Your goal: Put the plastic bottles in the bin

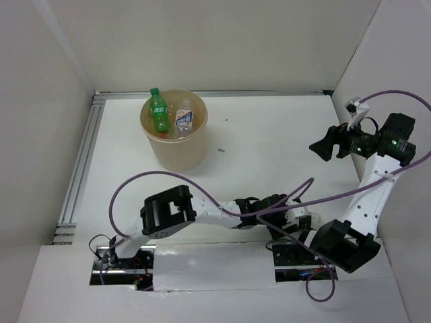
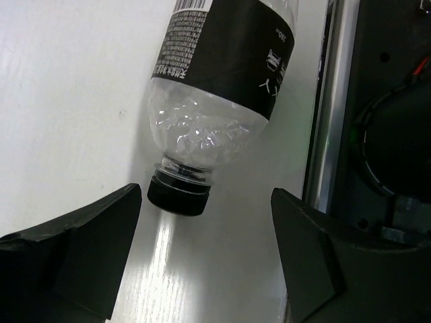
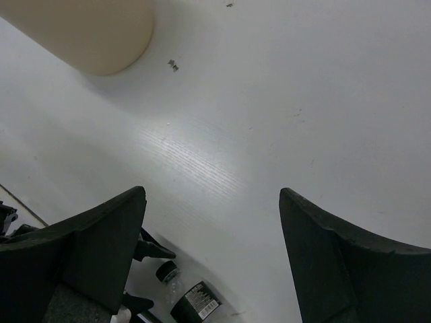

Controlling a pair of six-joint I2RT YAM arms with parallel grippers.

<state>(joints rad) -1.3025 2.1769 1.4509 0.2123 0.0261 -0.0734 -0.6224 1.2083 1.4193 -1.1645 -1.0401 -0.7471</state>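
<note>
The tan bin (image 1: 174, 145) stands at the back left and holds a green bottle (image 1: 159, 112) and a clear labelled bottle (image 1: 183, 120). Its wall shows in the right wrist view (image 3: 94, 33). A clear bottle with a black label and black cap (image 2: 215, 81) lies on the table beside the right arm's base; it also shows in the right wrist view (image 3: 187, 299). My left gripper (image 2: 207, 198) is open, with the cap (image 2: 176, 195) at its tips, near the left finger and untouched. My right gripper (image 3: 212, 195) is open and empty, high over the table at the right (image 1: 324, 148).
An aluminium rail (image 1: 81, 161) runs along the table's left edge. The right arm's base and a metal strip (image 2: 337, 121) lie right beside the black-label bottle. Purple cables (image 1: 202, 185) loop over the near table. A small dark mark (image 1: 220, 150) lies right of the bin.
</note>
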